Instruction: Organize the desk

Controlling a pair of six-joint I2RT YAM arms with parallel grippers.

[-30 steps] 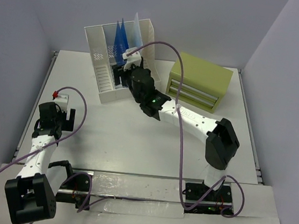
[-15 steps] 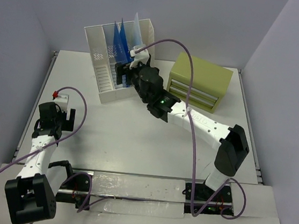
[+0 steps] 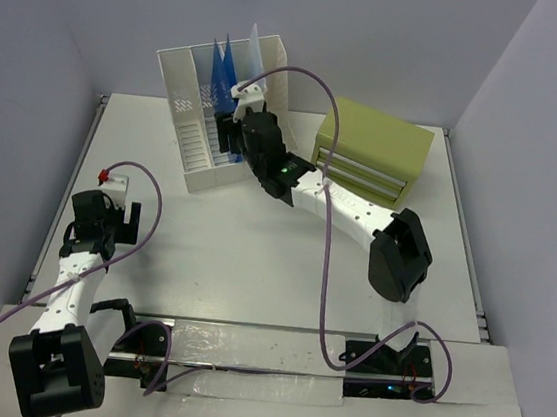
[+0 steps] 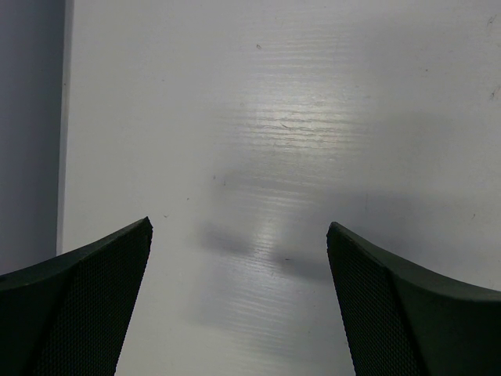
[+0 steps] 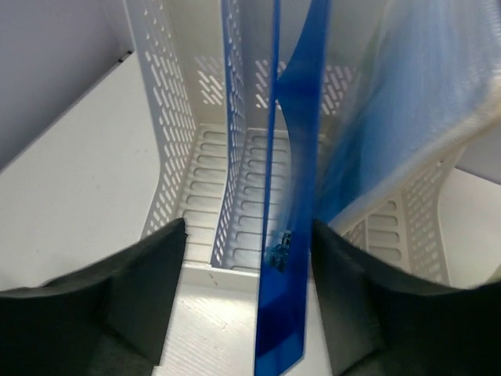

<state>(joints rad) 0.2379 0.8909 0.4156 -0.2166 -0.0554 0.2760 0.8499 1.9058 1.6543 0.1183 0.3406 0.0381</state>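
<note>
Top external first: where do we find the worktop (image 3: 252,266)?

It fills the floor of the booth, white and flat. A white slotted rack (image 3: 190,118) stands at its far side, left of centre, and an olive drawer box (image 3: 371,151) at the far right, apart from the rack.

And our left gripper (image 4: 239,235)?

Near the left edge, hovering over bare worktop, jaws spread wide with nothing between them.

Our right gripper (image 5: 249,235)?

At the mouth of the rack. On the right wrist view its jaws stand apart with a dark blue folder (image 5: 291,157) upright between them. A pale translucent folder (image 5: 407,110) leans beside it.

Does it grip the folder?

We see a gap on one side, so no clamp. Whether the other finger touches the sheet we cannot quite tell.
</note>
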